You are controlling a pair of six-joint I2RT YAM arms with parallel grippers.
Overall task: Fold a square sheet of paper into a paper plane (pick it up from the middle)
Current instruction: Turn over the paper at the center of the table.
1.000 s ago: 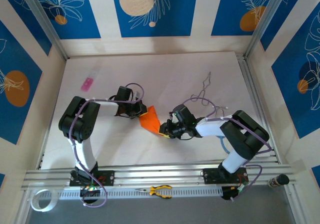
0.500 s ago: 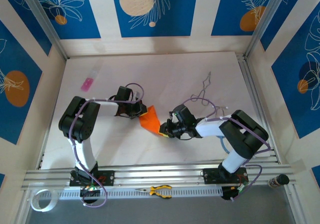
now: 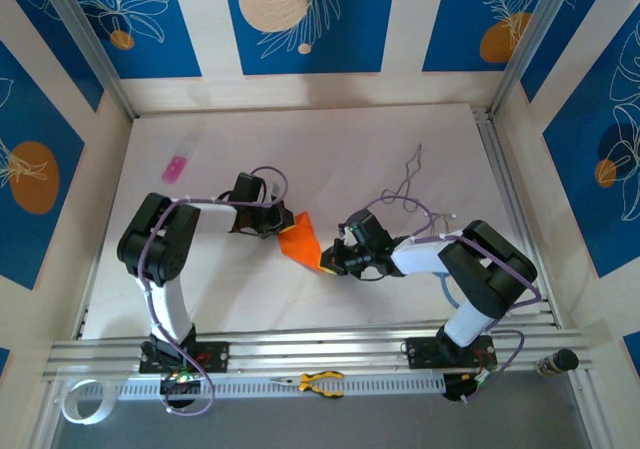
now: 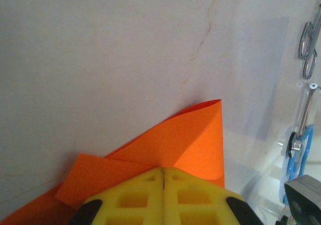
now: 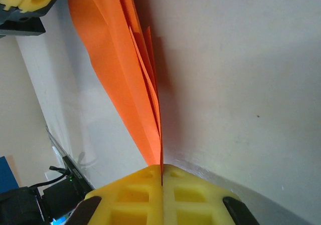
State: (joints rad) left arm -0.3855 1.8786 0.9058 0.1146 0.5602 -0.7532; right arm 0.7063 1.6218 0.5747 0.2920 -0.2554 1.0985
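The orange sheet of paper (image 3: 300,237) is folded into a pointed, layered shape and hangs between both grippers near the table's middle. My left gripper (image 3: 278,227) is shut on its upper left end; in the left wrist view the crease of the sheet (image 4: 185,135) runs into the closed yellow jaws of that gripper (image 4: 163,171). My right gripper (image 3: 326,260) is shut on the lower right tip. In the right wrist view the layers of the sheet (image 5: 115,59) stand on edge and narrow into the seam of the right gripper (image 5: 161,174).
A small pink object (image 3: 175,168) lies at the back left. A metal tool with ring handles lies at the back right. Yellow-handled pliers (image 3: 320,381) rest on the front rail, and a white tape roll (image 3: 80,401) sits at the front left.
My right gripper's jaws have closed onto the tip of the orange sheet. The sheet and both arms have stayed almost in place.
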